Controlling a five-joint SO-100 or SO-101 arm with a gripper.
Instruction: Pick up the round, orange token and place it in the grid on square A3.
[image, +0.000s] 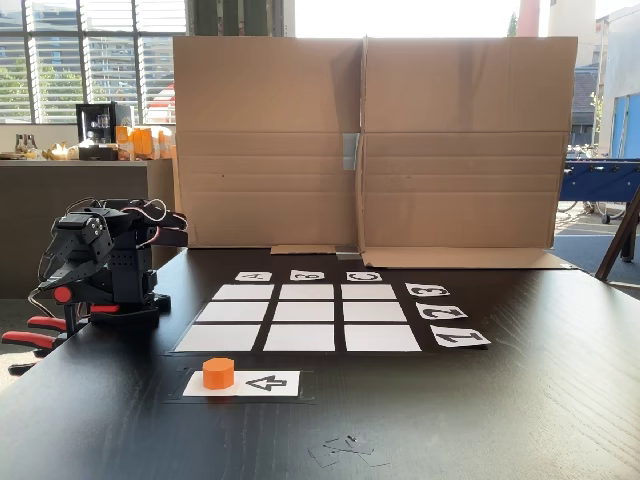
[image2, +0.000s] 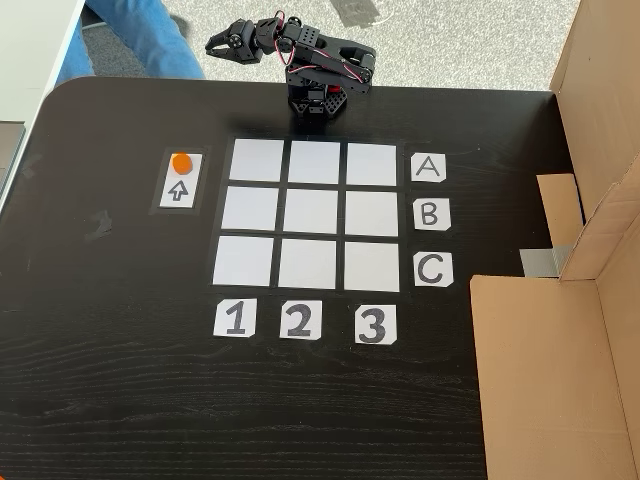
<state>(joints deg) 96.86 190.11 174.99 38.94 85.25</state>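
The orange token (image: 218, 372) (image2: 181, 161) rests on the end of a white arrow strip (image: 262, 383), just outside the grid's row-1 side. The grid (image: 305, 315) (image2: 312, 214) is nine white cells on the black table. Square A3 (image: 243, 292) (image2: 373, 163) is the bare corner cell beside label A and in line with label 3. The black arm (image: 105, 260) is folded at the table edge on the A side. My gripper (image2: 215, 43) hangs past that edge, well away from the token, its jaws looking shut with nothing in them.
Label cards A, B, C (image2: 430, 214) and 1, 2, 3 (image2: 300, 321) border the grid. A cardboard wall (image: 370, 140) (image2: 590, 250) stands along the row-3 side. Red-handled clamps (image: 35, 335) fix the arm's base. A person's blue-trousered leg (image2: 140, 30) is beyond the table.
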